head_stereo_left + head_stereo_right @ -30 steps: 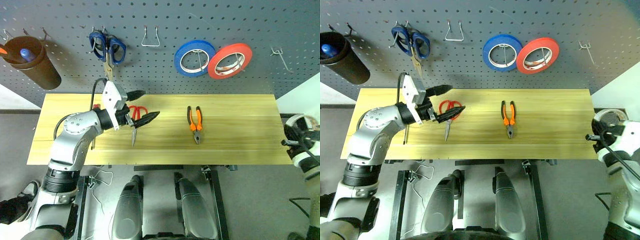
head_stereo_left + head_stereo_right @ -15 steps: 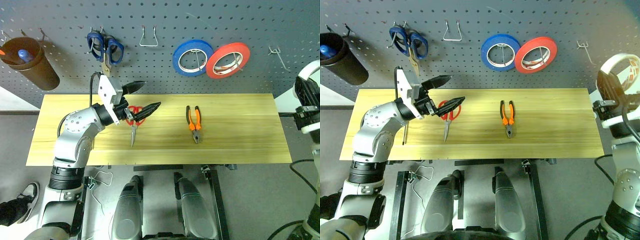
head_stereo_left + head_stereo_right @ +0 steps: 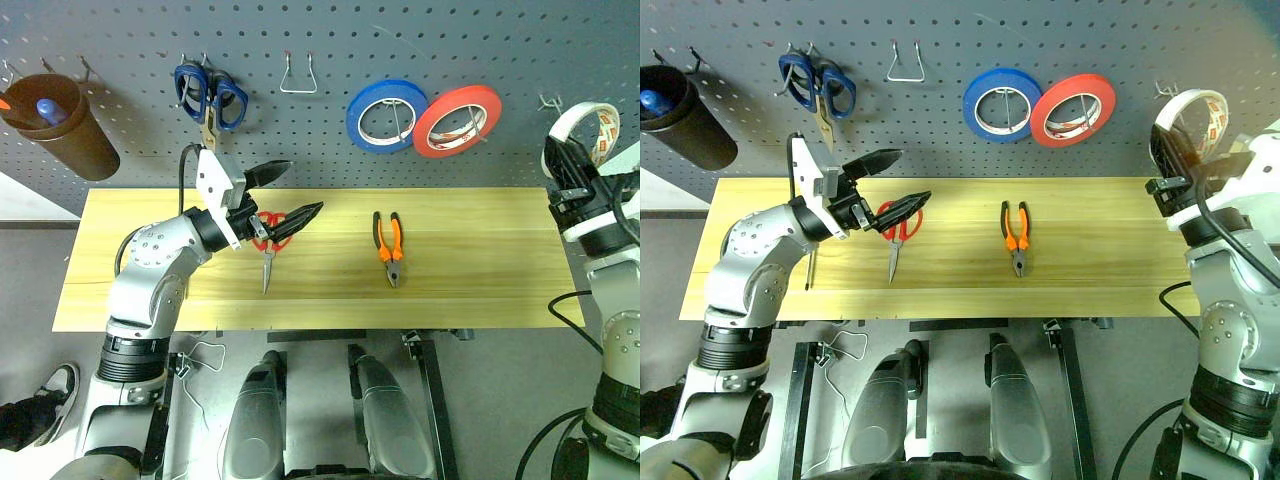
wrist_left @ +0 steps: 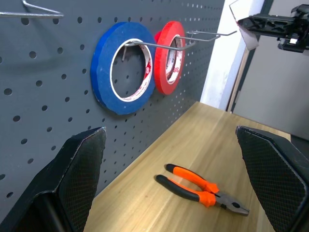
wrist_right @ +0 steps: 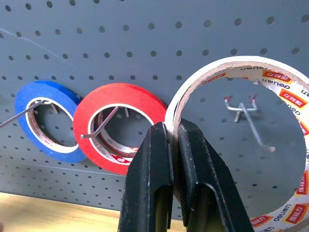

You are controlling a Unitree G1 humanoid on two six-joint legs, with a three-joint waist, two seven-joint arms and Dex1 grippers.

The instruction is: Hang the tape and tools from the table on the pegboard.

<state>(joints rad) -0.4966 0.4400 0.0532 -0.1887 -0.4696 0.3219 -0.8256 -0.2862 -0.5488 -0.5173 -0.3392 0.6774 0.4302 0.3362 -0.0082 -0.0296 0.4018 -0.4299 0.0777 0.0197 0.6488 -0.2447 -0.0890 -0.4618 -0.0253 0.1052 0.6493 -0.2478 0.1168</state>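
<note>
Up by the pegboard (image 3: 120, 30) our right gripper (image 5: 173, 133) pinches the tape (image 5: 203, 77) by its rim, leaving its hole free for the hook (image 5: 246, 113); our left gripper (image 3: 283, 193) hangs open above the scissors (image 3: 268, 262).

bare hook (image 5: 246, 116) right of red roll (image 5: 120, 126), board around it open

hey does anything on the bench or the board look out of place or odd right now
Nothing looks damaged or spilled. The red-handled scissors and pliers lie loose on the table, unhung, and the right gripper holds the tape before a bare hook.
</note>
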